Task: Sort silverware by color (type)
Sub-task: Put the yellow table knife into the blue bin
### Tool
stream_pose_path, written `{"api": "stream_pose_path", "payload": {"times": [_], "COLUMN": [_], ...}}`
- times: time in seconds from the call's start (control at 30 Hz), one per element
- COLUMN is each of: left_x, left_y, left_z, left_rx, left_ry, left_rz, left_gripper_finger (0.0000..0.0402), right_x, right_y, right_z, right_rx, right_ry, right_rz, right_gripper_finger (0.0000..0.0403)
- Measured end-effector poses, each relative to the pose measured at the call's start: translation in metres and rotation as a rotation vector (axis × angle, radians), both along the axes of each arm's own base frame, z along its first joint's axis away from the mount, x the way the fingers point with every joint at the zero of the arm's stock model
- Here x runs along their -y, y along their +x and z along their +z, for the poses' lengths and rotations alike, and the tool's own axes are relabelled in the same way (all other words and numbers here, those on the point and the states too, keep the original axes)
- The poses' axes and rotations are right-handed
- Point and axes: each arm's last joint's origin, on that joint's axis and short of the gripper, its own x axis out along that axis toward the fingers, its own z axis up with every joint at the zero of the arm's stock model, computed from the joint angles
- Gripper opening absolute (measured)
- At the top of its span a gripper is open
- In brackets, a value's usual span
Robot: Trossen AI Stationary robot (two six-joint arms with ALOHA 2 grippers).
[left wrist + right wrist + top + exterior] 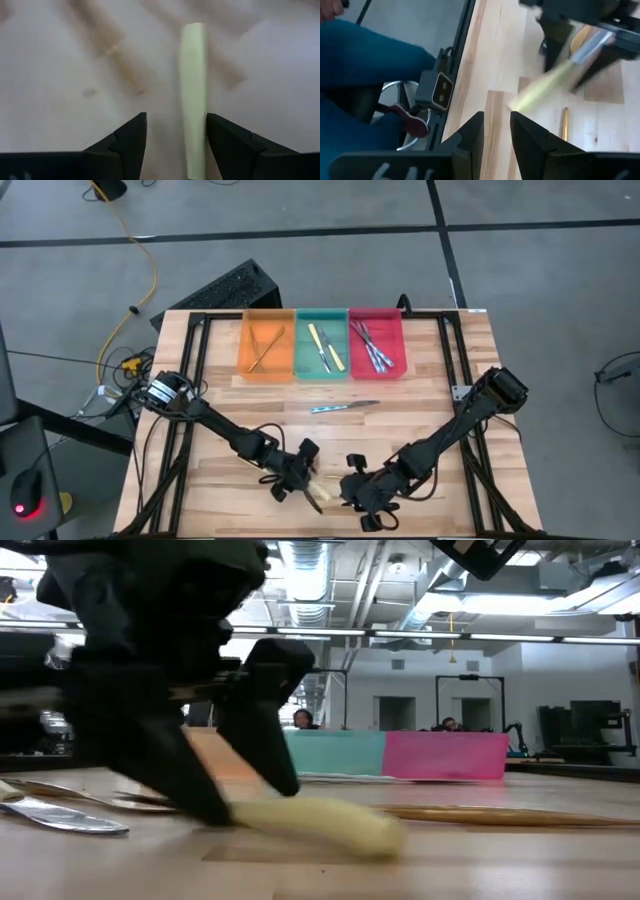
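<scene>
Wooden table (220, 360) carries three trays along its far edge: an orange tray (266, 343) with bronze utensils (266, 347), then a green tray (321, 344) with yellow-handled ones (326, 347), then a red tray (377, 343) with silver ones (371, 345). Just in front of the green and red trays a silver knife (345, 408) lies alone on the wood. At the near edge the left pincer (298, 473) is down at the table, its fingers (125, 142) spread with a pale yellow handle (194, 95) lying between them, close against one finger; whether they pinch it cannot be told. A silver blade (62, 815) and a bronze piece (500, 814) lie on the table nearby. Just beside it to the right, the right pincer (368, 498) is held up above the table near the edge, its fingers (467, 137) only slightly apart with nothing between them.
</scene>
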Motion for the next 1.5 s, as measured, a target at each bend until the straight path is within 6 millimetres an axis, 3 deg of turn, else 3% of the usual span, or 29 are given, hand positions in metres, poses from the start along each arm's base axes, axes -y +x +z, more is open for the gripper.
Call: {"api": "stream_pose_path", "payload": {"times": [0.4,0.63,0.93,1.2,1.33,1.5], "left_x": [-0.043,-0.049,-0.052,-0.037,-0.028,-0.016], "left_y": [0.015,0.009,-0.033,-0.079,-0.097,-0.109], "left_z": [0.003,0.04,0.11,0.171,0.187,0.192], "left_rx": [0.04,0.092,0.096,0.258,0.347,0.412], "left_ry": [0.056,-0.019,-0.176,-0.321,-0.323,-0.302], "left_rz": [0.329,0.39,0.532,0.526,0.537,0.552], "left_gripper_finger": [0.0171,0.0171,0.0171,0.0171,0.0171,0.0171], "right_x": [0.006,0.021,0.066,0.102,0.11,0.115], "right_y": [0.0,0.005,0.015,0.026,0.026,0.026], "right_z": [-0.002,-0.004,-0.036,-0.06,-0.066,-0.07], "right_rx": [0.02,0.024,0.003,0.123,0.175,0.192], "right_ry": [-0.074,-0.163,-0.253,-0.271,-0.269,-0.261], "right_rz": [-0.152,-0.239,-0.366,-0.353,-0.35,-0.364], "right_gripper_finger": [0.0119,0.0119,0.0119,0.0119,0.0119,0.0119]}}
